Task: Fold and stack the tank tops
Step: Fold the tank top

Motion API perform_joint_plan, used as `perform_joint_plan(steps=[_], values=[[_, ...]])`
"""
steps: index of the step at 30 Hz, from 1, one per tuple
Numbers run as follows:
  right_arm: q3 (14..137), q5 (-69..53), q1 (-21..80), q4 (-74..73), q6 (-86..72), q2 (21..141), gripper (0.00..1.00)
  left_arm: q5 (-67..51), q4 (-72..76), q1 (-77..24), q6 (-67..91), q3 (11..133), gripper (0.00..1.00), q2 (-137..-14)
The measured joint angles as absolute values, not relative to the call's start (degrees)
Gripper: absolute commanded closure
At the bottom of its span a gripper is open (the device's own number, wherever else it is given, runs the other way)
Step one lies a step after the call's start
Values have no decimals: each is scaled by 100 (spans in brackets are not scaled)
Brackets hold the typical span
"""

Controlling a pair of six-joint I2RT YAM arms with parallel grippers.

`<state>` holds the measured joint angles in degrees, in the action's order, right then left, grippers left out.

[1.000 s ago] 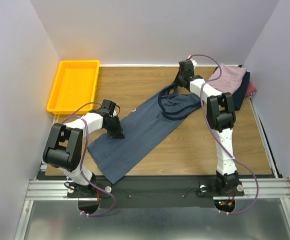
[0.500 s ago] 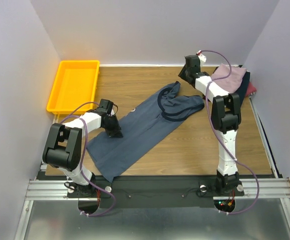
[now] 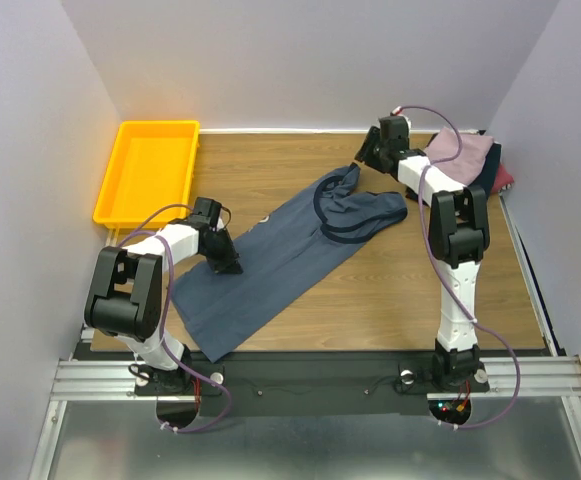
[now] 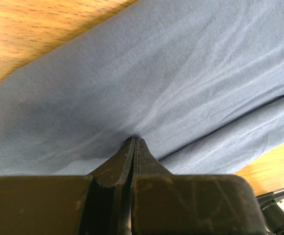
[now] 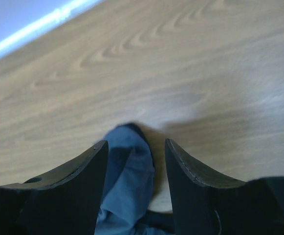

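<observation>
Tank tops: four in view. One slate-blue top (image 3: 270,265) alone on table (image 3: 390,290); three in pile at far right — mauve-pink top (image 3: 465,155), navy top (image 3: 485,192), maroon top (image 3: 506,178). Yellow tray (image 3: 110,195): one. Arms: two, one purple cable each. Grippers: two — left gripper (image 4: 133,140), right gripper (image 5: 134,143), two fingers apiece.

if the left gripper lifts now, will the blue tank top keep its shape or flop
Probably flops: the slate-blue tank top lies flat and creased, with fabric puckering where the left gripper pinches it. Likely light, so it should drape and trail.
</observation>
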<state>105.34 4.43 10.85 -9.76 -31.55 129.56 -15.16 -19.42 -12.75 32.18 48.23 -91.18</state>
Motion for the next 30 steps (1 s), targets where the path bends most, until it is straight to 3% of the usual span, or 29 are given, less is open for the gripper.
perform_joint_plan(steps=[5,6,7,8,11,14,18,25,30], values=[[10090,-58,1100,-943,-3133,12945,44,-1544,-1966,-1258,3203,4849,96,-9148],[10062,-89,1100,-934,-3135,12945,50,-1549,-1968,-1253,3203,4851,96,-9148],[10018,-158,1100,-930,-3133,12945,64,-1557,-1970,-1247,3201,4851,96,-9150],[9998,-191,1100,-913,-3153,12945,71,-1568,-1970,-1238,3201,4851,96,-9155],[9957,-193,1100,-854,-3190,12945,87,-1586,-1994,-1212,3199,4877,96,-9174],[9957,-95,1100,-849,-3168,12945,93,-1588,-1997,-1155,3194,4880,96,-9177],[9985,132,1094,-854,-3011,12945,93,-1590,-1999,-1046,3179,4877,96,-9177],[10350,207,1092,-574,-2366,12934,85,-1594,-1994,-904,3173,4877,96,-9177],[10368,193,1092,-209,-1927,12888,71,-1594,-1992,-886,3166,4877,96,-9177]])
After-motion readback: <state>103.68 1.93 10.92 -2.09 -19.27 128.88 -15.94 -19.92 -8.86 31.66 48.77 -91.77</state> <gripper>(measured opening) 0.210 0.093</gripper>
